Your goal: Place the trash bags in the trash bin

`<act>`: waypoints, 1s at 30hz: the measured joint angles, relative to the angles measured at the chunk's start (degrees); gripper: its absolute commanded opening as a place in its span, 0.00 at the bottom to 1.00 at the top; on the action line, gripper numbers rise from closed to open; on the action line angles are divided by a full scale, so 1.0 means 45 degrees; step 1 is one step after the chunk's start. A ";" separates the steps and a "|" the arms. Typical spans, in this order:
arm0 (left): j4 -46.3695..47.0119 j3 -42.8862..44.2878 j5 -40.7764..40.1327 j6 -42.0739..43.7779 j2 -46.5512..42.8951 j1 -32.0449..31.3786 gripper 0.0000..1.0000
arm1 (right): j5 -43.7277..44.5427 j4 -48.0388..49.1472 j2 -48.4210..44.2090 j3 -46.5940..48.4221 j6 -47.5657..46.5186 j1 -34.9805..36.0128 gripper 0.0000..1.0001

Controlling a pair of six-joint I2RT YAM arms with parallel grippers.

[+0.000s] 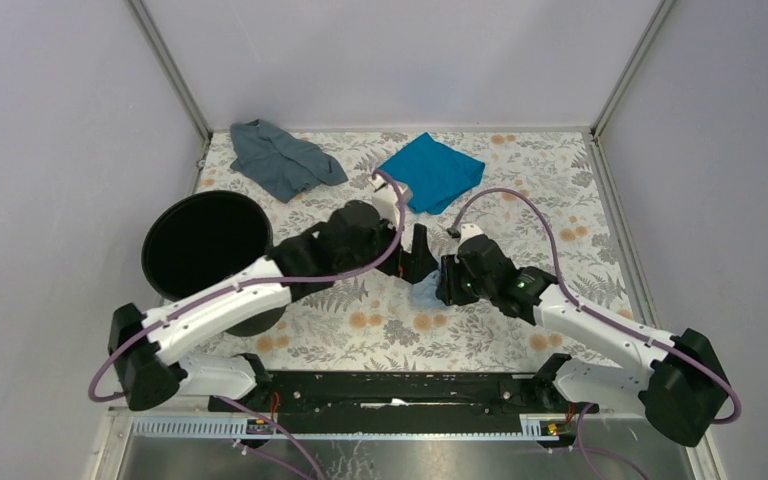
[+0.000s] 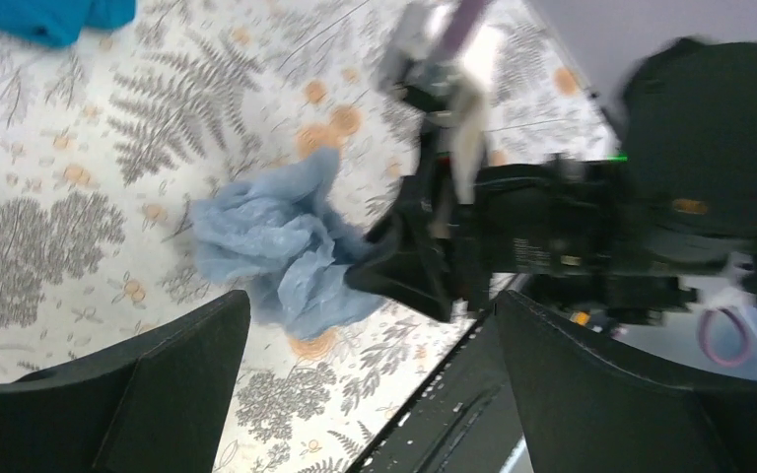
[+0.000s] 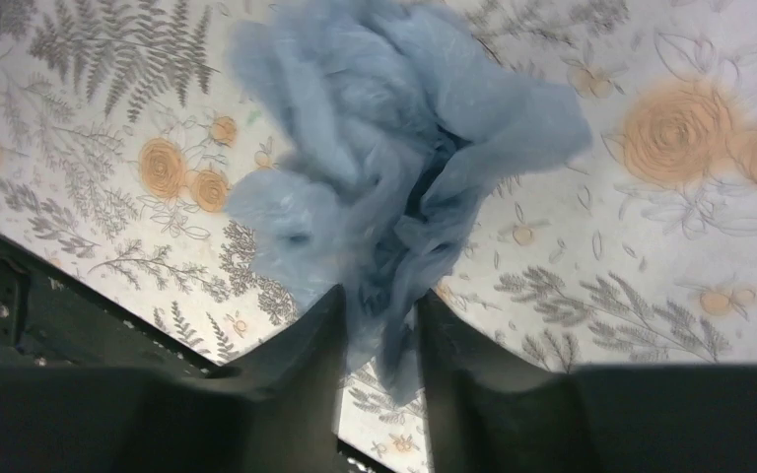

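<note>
The trash bag point(image 1: 426, 293) is a crumpled, pale blue translucent film in the middle of the floral table. My right gripper point(image 1: 442, 283) is partly open around its lower part; in the right wrist view the fingers point(image 3: 306, 345) are on either side of the film point(image 3: 404, 148), which bunches beyond them. My left gripper point(image 1: 422, 262) is open and empty, well above the bag, toward its far-left side. In the left wrist view the bag point(image 2: 276, 246) lies ahead of the wide-apart left gripper point(image 2: 370, 305), with the right gripper point(image 2: 399, 266) on it. The round black trash bin point(image 1: 160, 235) stands upright at the table's left edge.
A bright teal cloth point(image 1: 430, 170) and a grey-blue cloth point(image 1: 280, 158) lie at the back of the table. The teal cloth also shows in the left wrist view point(image 2: 39, 15). A black rail point(image 1: 390, 385) runs along the near edge. Walls close the sides and back.
</note>
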 measured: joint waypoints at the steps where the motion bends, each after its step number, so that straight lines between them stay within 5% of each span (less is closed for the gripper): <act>1: 0.0092 -0.0165 -0.0316 -0.0117 0.0194 -0.0131 0.99 | 0.0136 -0.0257 -0.0083 -0.0049 0.0058 -0.0005 0.72; 7: 0.0525 -0.1875 -0.1909 -0.1088 0.0665 -0.0253 0.98 | 0.1331 -0.1758 -0.1258 -0.0146 0.0476 -0.0010 0.82; 14: 0.1787 -0.2302 -0.2035 -0.1904 0.1851 -0.0243 0.96 | 0.2380 -0.2006 -0.3351 -0.1195 0.1569 -0.0024 0.66; 27: 0.4279 -0.0627 -0.0087 -0.2939 0.6683 -0.0243 0.99 | 0.3954 -0.2739 -0.4881 -0.1622 0.2594 -0.0034 0.65; 30: 0.4862 -0.0121 0.0291 -0.3138 0.7616 -0.0243 0.71 | 0.4138 -0.2929 -0.5187 -0.1622 0.2560 -0.0034 0.66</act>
